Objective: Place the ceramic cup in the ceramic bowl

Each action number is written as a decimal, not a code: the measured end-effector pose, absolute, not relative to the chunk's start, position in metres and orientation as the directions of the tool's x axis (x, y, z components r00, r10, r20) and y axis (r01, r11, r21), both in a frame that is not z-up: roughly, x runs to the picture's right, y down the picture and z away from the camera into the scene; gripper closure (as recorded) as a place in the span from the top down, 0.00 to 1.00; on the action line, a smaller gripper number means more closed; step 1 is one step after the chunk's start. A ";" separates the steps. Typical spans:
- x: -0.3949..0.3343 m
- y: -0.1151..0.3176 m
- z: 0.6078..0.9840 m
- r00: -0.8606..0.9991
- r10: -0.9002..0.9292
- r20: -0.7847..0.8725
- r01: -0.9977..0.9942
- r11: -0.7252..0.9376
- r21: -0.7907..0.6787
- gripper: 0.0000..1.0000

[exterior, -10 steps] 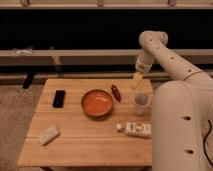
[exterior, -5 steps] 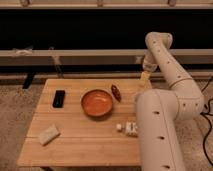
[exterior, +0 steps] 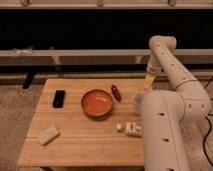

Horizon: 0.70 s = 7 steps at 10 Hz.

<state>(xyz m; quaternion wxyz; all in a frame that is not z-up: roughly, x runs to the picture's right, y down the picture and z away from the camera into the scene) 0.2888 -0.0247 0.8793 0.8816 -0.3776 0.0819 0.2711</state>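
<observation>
Claw [exterior: 149, 81]: apart, empty, over table [exterior: 85, 142] far-right edge
Ceramic cup [exterior: 136, 100]: right edge, against arm [exterior: 165, 125]
Ceramic bowl [exterior: 97, 103]: centre, bare wood in front

table: light wooden slatted tabletop [exterior: 85, 145]
left side: flat black rectangular slab [exterior: 59, 98]
front-left: pale beige block [exterior: 49, 134], askew
back-centre: small dark red oblong object [exterior: 116, 93]
front-right: white labelled bottle [exterior: 131, 129], lying down
</observation>
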 end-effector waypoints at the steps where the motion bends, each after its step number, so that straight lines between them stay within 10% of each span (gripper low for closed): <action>1: 0.288 -0.020 0.875 0.838 0.417 -0.351 -0.541 0.561 -0.626 0.80; 7: 0.274 0.002 0.859 0.853 0.386 -0.352 -0.518 0.541 -0.662 0.80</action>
